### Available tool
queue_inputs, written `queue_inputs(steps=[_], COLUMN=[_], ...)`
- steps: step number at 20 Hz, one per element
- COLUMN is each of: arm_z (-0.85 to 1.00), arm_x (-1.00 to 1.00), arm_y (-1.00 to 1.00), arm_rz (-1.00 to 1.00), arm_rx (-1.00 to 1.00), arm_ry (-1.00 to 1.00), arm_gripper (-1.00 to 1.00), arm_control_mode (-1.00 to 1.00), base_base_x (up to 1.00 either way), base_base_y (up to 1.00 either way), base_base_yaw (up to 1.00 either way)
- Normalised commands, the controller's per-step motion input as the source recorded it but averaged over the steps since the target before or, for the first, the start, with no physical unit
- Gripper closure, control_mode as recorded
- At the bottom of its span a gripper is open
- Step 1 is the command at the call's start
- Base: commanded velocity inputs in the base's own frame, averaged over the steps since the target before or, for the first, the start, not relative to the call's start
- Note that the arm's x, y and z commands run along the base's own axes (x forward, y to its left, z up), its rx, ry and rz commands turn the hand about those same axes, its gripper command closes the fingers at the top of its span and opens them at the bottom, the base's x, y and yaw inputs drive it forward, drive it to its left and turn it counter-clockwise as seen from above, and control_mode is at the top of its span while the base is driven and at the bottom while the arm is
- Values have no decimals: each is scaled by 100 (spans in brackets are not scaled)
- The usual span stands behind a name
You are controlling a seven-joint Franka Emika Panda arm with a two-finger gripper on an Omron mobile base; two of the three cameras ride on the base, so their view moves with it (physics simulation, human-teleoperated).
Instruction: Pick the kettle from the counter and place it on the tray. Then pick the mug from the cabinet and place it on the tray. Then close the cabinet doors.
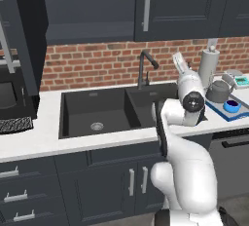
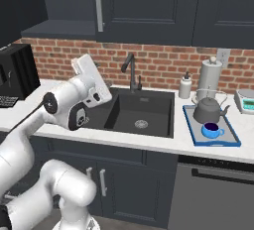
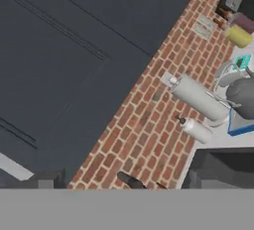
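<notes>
We see the rounded grey metal kettle and glossy blue mug on the blue-rimmed tray at the speckled counter's right end; gripper jaws apart, empty.

Kettle behind mug on tray, right of sink.

Kettle and blue mug sit on blue-rimmed tray at right of white counter, paper towel roll just behind. Dark sink with faucet centre; left cabinet door swung open, right door shut
</notes>
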Motion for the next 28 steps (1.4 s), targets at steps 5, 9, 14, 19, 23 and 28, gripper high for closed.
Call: queue_inputs(steps=[5,9,14,19,23,28], arm_z=[10,3,13,22,-2,-32], arm_x=[-51,-56,-55,-48,-35,-2], arm_y=[54,42,40,42,48,11], arm_rz=[-29,-27,-27,-25,-17,0], arm_rx=[-11,-12,-9,-12,-22,-28], arm_ry=[8,9,10,12,9,1], arm_gripper=[-100,-100,-100,-100,-100,-100], arm_control_mode=[-100,-100,-100,-100,-100,-100], base_base_x=[0,0,0,0,0,0], base_base_y=[0,0,0,0,0,0], base_base_yaw=[0,0,0,0,0,0])
